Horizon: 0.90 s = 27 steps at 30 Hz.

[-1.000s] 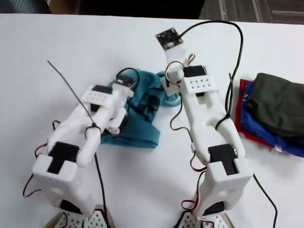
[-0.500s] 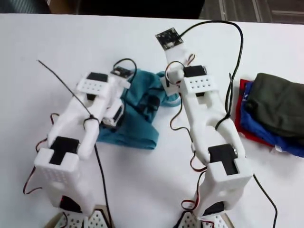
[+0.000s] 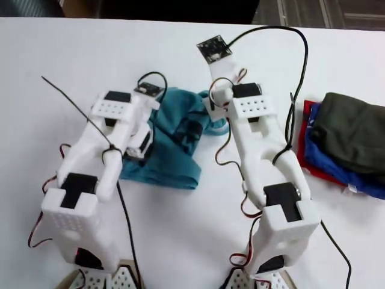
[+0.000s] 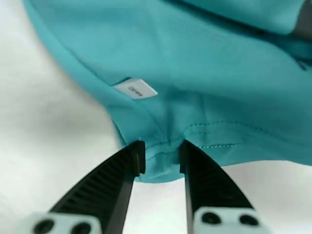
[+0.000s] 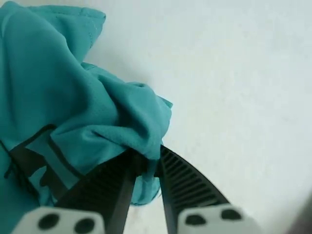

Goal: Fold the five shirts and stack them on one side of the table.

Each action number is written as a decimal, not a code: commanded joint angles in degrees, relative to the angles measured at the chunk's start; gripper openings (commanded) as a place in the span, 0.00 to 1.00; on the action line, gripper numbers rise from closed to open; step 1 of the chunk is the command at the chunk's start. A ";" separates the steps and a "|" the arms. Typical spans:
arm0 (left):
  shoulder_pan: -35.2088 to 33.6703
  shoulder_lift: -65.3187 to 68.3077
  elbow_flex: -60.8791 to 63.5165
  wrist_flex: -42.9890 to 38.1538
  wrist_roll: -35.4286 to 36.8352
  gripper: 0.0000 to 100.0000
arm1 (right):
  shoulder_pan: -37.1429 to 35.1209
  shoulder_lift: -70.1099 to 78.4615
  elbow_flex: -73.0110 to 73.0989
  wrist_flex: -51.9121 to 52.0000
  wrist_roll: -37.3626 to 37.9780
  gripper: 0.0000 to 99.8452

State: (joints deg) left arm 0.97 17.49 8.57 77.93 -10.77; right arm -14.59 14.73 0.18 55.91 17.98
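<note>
The left tool (image 4: 161, 157) is narrowly parted, its tips pinching the hem of the teal shirt (image 3: 174, 153). The shirt lies crumpled at the middle of the desk (image 3: 72, 54). The right tool (image 5: 147, 165) is almost closed, gripping a bunched fold of the same shirt. A folded stack (image 3: 346, 141) sits at the desk's right edge.

The left gripper (image 4: 161, 155) holds the teal shirt (image 3: 174, 158) by its hem.
</note>
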 commanded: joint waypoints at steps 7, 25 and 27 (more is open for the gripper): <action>-0.26 5.10 -0.84 -0.62 -0.62 0.15 | -0.48 -0.75 -2.99 -0.92 0.18 0.02; -0.62 2.55 -20.09 12.66 -3.69 0.04 | -0.40 -0.57 -2.99 -0.92 0.18 0.02; -0.62 1.49 -23.69 16.09 -4.31 0.04 | -0.40 -0.57 -2.99 -1.01 0.18 0.02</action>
State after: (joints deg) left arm 0.97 24.00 -9.10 89.71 -14.11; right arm -14.68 14.73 0.18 55.91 17.98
